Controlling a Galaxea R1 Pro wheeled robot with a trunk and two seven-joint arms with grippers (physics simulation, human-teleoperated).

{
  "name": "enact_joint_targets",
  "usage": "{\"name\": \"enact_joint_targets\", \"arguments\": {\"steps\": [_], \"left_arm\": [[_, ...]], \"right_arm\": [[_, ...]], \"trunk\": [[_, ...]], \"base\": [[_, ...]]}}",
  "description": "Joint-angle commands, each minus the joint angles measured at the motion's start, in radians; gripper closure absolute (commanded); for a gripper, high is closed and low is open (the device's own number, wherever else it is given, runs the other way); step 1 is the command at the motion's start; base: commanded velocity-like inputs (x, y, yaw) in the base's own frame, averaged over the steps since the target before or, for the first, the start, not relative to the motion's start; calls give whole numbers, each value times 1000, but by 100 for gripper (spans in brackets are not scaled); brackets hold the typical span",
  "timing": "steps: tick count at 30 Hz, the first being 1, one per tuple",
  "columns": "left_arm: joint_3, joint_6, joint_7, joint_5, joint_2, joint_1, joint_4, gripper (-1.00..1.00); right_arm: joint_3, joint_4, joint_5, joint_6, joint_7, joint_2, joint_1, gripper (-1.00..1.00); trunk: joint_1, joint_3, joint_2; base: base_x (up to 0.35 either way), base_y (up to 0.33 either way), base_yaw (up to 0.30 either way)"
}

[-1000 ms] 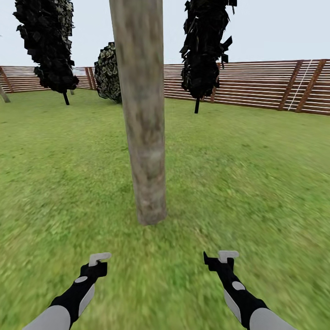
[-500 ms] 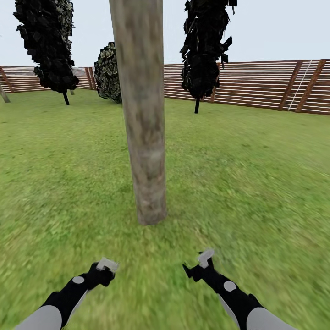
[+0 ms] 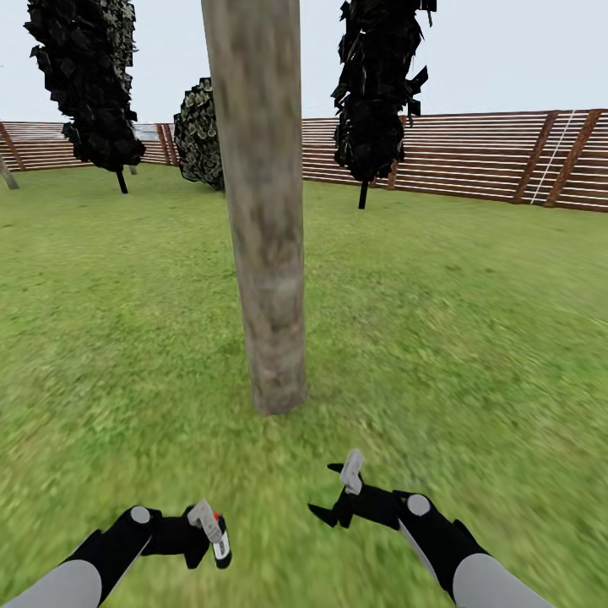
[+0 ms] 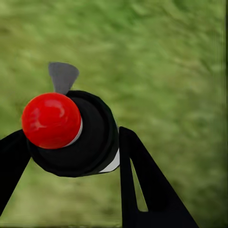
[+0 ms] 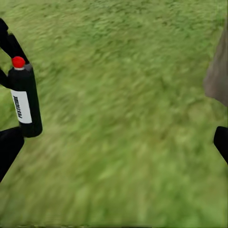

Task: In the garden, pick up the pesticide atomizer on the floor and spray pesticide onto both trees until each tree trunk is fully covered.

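A thick pale mottled tree trunk (image 3: 266, 253) rises from the lawn straight ahead, and its edge shows in the right wrist view (image 5: 218, 71). My left gripper (image 3: 209, 530) is low at the left, shut on the pesticide atomizer (image 3: 221, 547), a small black can with a red cap and a white label. The left wrist view looks down on the atomizer's red cap (image 4: 51, 119), with the black fingers (image 4: 140, 180) on either side of the can. My right gripper (image 3: 334, 491) stands open and empty, turned toward the atomizer (image 5: 24, 102).
Grass (image 3: 473, 338) stretches all around the trunk. A brown slat fence (image 3: 473, 156) closes the far side. Two thin dark-trunked trees (image 3: 376, 84) (image 3: 93, 76) and a grey-green leafy tree (image 3: 201, 135) stand near it. A pale trunk base (image 3: 7, 173) shows at the far left.
Both arms have swung inward and lower. The left gripper has turned so the atomizer in it now shows. The right gripper has rotated toward the left one. The view has not shifted.
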Motion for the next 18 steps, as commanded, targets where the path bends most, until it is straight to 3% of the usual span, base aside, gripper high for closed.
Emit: {"name": "enact_joint_targets", "arguments": {"steps": [1,8,14,16,17,18], "left_arm": [[-1,0,-3,-3,0,0,0,100],[-8,0,-41,-65,-2,-2,0,100],[-7,5,-70,-122,-13,-11,-1,100],[-6,6,-75,-134,-17,-13,-1,100],[-6,7,-83,-138,-18,-15,-2,100],[-7,7,-85,-139,-19,-15,-3,100]], "right_arm": [[0,-2,9,0,2,1,0,-100],[5,-6,51,0,13,6,-1,-100],[68,-16,134,19,104,8,-4,-100],[77,-54,152,131,151,9,-6,-100],[86,-117,159,267,194,10,-7,-100],[87,-127,159,283,203,10,-7,-100]], "trunk": [[0,0,0],[0,0,0],[0,0,0],[0,0,0],[0,0,0],[0,0,0]], "base": [[0,0,0],[0,0,0],[0,0,0],[0,0,0],[0,0,0],[0,0,0]]}}
